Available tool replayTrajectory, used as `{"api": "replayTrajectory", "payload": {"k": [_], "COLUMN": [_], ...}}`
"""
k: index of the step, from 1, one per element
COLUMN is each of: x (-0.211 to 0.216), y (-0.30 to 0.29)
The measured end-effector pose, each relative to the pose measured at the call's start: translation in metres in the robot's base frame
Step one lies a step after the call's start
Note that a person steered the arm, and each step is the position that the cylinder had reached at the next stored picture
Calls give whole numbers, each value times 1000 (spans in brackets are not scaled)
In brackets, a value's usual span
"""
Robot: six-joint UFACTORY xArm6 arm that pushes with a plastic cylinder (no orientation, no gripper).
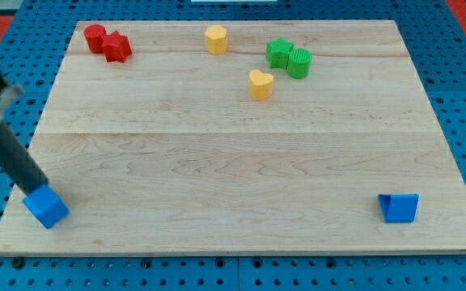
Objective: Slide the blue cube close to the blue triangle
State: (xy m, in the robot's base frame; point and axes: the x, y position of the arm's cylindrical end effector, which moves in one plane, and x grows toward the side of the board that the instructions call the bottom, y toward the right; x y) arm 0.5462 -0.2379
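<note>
The blue cube (46,207) sits near the board's bottom left corner, turned a little. My tip (37,186) touches the cube's upper left side, and the dark rod slants up to the view's left edge. The blue triangle (400,208) lies far off at the board's bottom right, near the right edge.
A red cylinder (95,36) and red star (117,47) sit at the top left. A yellow hexagon (215,38) is at top centre, with a yellow heart (260,84) below it. A green star (279,52) and green cylinder (299,62) stand together at the upper right.
</note>
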Motion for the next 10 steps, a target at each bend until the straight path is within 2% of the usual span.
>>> {"api": "replayTrajectory", "payload": {"k": [1, 2, 3, 5, 8, 9, 10], "x": [3, 38, 41, -3, -5, -5, -21], "y": [-58, -63, -14, 92, 305, 347, 338]}}
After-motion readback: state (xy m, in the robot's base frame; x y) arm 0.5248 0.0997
